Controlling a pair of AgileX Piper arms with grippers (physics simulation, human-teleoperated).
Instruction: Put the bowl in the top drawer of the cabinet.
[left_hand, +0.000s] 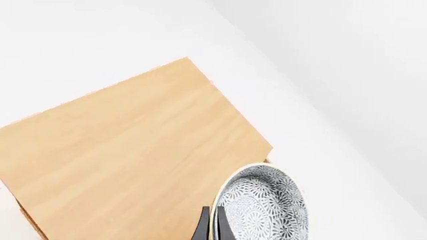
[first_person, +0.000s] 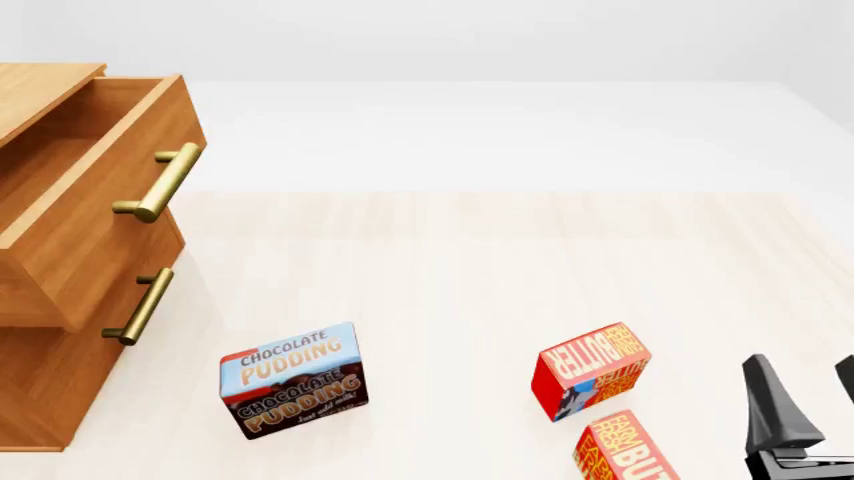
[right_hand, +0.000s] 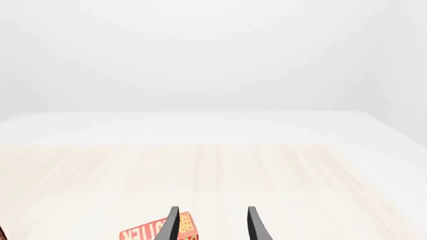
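Item 1. My left gripper (left_hand: 212, 225): dark fingers clamped on the pale rim of the wide shallow white bowl with the dense grey-black floral inside (left_hand: 263, 207). The bowl is carried tilted, high above the cabinet; it does not appear in the front view.

Item 2. Orange-brown wooden cabinet (left_hand: 133, 150): in the left wrist view its flat top panel fills the ground beyond the bowl, the bowl overlapping one corner of it.

Item 3. Top drawer, orange-brown wood with a brass bar handle (first_person: 100, 170): pulled open, at ten o'clock in the front view. Its inside is visible from there.

Item 4. My right gripper (right_hand: 212, 225): parted, carrying nothing, parked low at five o'clock in the front view.

Item 5. Clutter on the pale wooden table (first_person: 467, 260): brown-and-blue chocolate pudding box (first_person: 291, 380) at seven o'clock; two red-and-orange butter boxes (first_person: 591, 370) at five o'clock.

Progress, as I judge it: drawer opened, bowl grasped and lifted. Remaining: bring the bowl over the open drawer, lower it, let go.
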